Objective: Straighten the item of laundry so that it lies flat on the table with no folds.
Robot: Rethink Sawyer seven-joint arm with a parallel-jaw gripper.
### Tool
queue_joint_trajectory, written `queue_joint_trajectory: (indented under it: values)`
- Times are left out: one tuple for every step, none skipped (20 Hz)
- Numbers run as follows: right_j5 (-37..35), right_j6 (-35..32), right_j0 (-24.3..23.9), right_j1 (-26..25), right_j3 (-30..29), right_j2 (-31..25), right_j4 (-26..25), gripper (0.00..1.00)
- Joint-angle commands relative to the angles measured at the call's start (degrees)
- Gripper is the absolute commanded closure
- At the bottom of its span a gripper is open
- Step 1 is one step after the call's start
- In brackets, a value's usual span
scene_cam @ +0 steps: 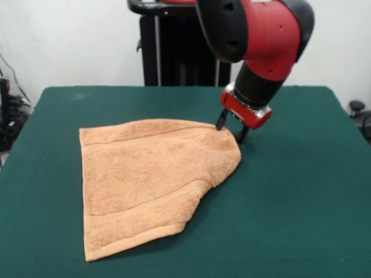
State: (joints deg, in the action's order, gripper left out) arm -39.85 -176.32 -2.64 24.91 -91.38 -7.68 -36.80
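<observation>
Arm: the red and black arm comes down from the top of the front view, bent at a bulky joint, its black wrist slanting down and to the left toward the cloth.

Claw: the claw hangs at the towel's far right corner. Two dark fingers show below the red wrist plate, set apart from each other. One tip sits at the towel's far edge, the other just off the cloth over the green. Neither tip is pinching the fabric.

Towel: the orange-tan towel lies a little left of the worktop's middle. It is not spread out. The right part is folded or bunched, so the outline runs from a wide left edge to a rounded hump at the right, under the claw. A ribbed band crosses near the front edge, and a second fainter one runs along the far edge.

Edges: the towel's left edge runs nearly straight from back to front. The front edge slants up toward the right, then steps inward.

Open room: the green worktop is bare to the right of the towel and in front of it, with a narrower strip free on the left and a band free behind.

Containers: I see none on the worktop.

Behind: a black stand rises at the worktop's far side against a pale wall.
</observation>
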Motion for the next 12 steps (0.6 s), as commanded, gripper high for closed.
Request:
queue_joint_trajectory:
  values:
    - [8.2,18.3,-10.8,-10.0,11.0,-7.0,-5.8,0.0]
    - [7.2,19.2,-11.9,-9.1,9.9,-8.0,-5.4,0.0]
    - [6.2,20.0,-12.7,-8.1,9.0,-8.8,-5.0,0.0]
    - [5.5,20.8,-13.7,-7.3,8.0,-9.8,-5.0,0.0]
    - [4.9,21.4,-14.8,-6.7,7.1,-10.8,-4.7,0.0]
    - [4.4,22.0,-15.5,-6.0,6.2,-11.5,-4.6,0.0]
    - [3.5,22.7,-16.2,-5.0,5.3,-12.1,-4.4,0.0]
    - [1.8,23.8,-16.8,-3.7,4.6,-12.8,-3.9,0.0]
    - [0.4,24.8,-17.3,-2.3,3.8,-13.4,-3.6,0.0]
    - [-0.6,25.7,-17.5,-0.6,2.9,-13.7,-3.7,0.0]
    - [-1.4,26.1,-17.7,0.9,2.0,-14.1,-3.3,0.0]
    - [-2.8,26.6,-17.9,2.5,1.1,-14.6,-2.4,0.0]
